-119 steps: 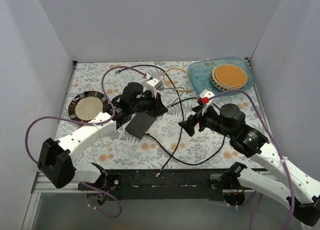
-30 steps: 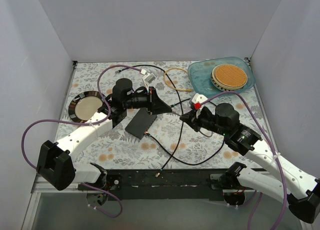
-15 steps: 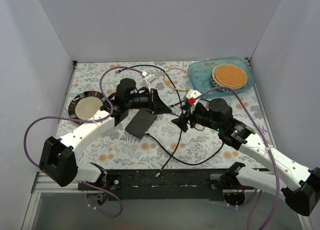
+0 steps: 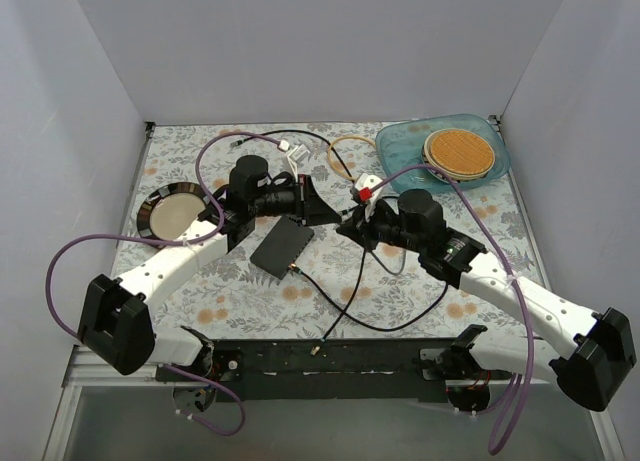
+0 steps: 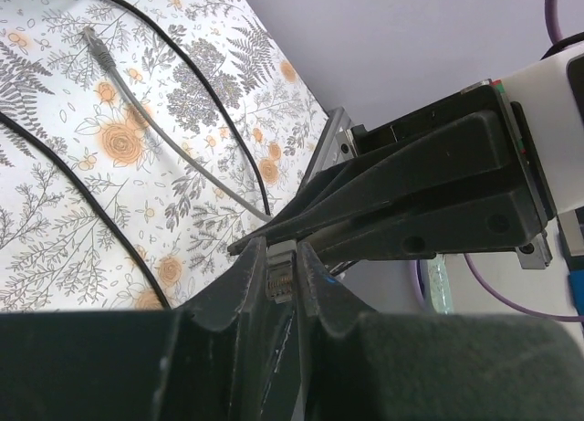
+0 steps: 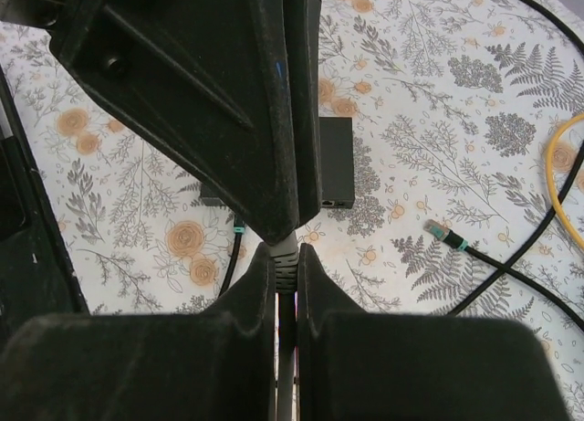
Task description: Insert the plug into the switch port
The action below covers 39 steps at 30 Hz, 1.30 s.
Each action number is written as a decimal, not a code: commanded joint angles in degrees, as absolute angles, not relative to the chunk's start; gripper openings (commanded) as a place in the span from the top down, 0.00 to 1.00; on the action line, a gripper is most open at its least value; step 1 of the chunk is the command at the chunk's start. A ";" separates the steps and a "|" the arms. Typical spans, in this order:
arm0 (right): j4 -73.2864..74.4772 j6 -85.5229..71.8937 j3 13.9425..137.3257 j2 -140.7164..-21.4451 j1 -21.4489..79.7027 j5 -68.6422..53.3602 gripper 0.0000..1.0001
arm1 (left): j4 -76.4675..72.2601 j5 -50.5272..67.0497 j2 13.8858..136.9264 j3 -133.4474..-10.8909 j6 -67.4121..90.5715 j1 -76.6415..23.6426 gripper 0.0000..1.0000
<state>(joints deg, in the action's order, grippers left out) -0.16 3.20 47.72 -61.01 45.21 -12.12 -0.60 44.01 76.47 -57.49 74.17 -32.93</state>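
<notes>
A clear plug (image 5: 280,273) on a grey cable is pinched between the fingers of my left gripper (image 5: 278,249), which is shut on it above the mat. Tip to tip with it, my right gripper (image 6: 285,249) is shut on the plug's grey boot (image 6: 285,257) just behind. From above, the left gripper (image 4: 320,212) and right gripper (image 4: 346,228) meet right of the flat black switch (image 4: 282,248). The switch (image 6: 336,161) lies on the mat below them. One switch port (image 6: 327,202) shows on its edge, apart from the plug.
A black dish (image 4: 174,212) sits at the left. At the back right, a blue tray (image 4: 400,146) holds a round waffle disc (image 4: 459,152). A yellow cable loop (image 4: 349,149) lies nearby, and black cables with a loose plug (image 6: 438,229) cross the mat.
The right arm has swung left to meet the left gripper. Its jaws closed on the plug's grey boot. The left arm has stayed almost still.
</notes>
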 commanded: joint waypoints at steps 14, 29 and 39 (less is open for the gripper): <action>3.69 4.83 58.18 -68.11 41.75 -43.66 0.99 | -1.67 42.42 62.49 -56.34 65.41 -27.60 0.18; -4.75 -2.20 57.30 -67.06 36.65 -59.24 0.99 | 3.43 56.68 57.30 -54.32 52.47 -27.60 0.42; -6.15 -3.78 57.04 -67.76 36.47 -58.98 0.99 | 0.35 59.06 60.20 -54.93 56.07 -28.12 0.62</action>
